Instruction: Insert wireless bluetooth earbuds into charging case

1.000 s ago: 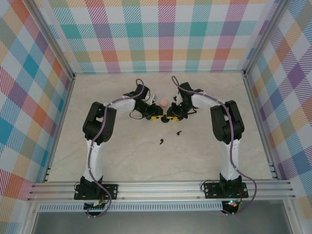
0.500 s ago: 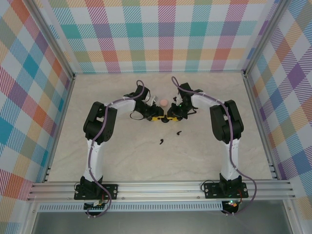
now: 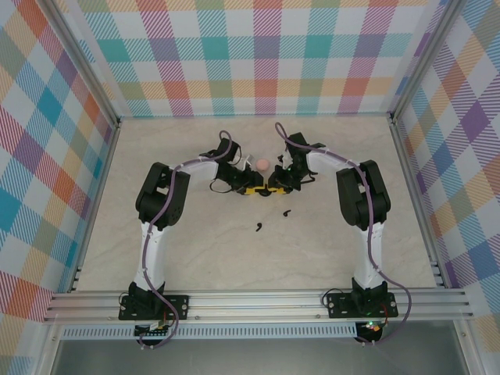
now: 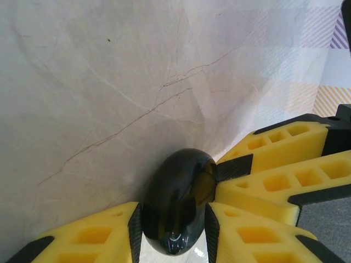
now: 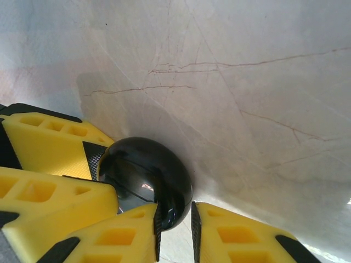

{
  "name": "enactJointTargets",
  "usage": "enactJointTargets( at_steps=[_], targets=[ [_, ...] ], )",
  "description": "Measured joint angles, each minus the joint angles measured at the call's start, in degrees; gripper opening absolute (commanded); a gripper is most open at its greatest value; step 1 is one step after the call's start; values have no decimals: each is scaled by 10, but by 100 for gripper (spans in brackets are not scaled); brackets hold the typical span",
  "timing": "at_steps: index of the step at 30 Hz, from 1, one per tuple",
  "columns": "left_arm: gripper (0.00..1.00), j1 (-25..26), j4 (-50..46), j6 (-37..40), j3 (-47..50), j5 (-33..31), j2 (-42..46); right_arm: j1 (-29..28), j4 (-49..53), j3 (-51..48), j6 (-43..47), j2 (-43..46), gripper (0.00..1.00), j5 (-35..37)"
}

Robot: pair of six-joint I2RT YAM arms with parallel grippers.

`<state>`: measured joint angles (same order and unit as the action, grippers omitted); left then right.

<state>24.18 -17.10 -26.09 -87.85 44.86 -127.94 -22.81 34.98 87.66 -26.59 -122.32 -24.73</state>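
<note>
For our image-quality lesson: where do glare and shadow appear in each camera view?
Left wrist view: a white glare spot low on the glossy black oval charging case, with soft shadow behind it on the pale marbled tabletop. Right wrist view: small bright reflections on the case, shadow around it. Top external view: even light, faint shadows.

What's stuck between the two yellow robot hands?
The shiny black charging case; the left gripper and right gripper both pinch it, shown in the wrist views.

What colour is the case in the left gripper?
Glossy black. The case shows best in the left wrist view, clamped in the left gripper.
</note>
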Motion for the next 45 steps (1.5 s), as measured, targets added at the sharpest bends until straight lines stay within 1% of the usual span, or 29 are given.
enactJointTargets(
  at_steps=[13,27,32,35,37,40,45],
  targets=[
    [35,0,37,-23,13,20,-2,0,2,0,0,0,25,0],
    [35,1,40,-27,13,25,-3,1,2,1,0,0,26,2],
    [32,1,39,-26,12,27,-5,1,2,1,0,0,26,1],
    [27,1,39,-26,11,30,-7,2,1,1,-2,0,24,0],
    [27,1,39,-26,10,33,-8,3,1,1,-3,0,24,-1],
    [31,1,40,-27,10,36,-9,3,2,1,-5,0,24,-3],
    [33,2,40,-26,10,38,-9,3,1,1,-7,0,24,-3]
  ],
)
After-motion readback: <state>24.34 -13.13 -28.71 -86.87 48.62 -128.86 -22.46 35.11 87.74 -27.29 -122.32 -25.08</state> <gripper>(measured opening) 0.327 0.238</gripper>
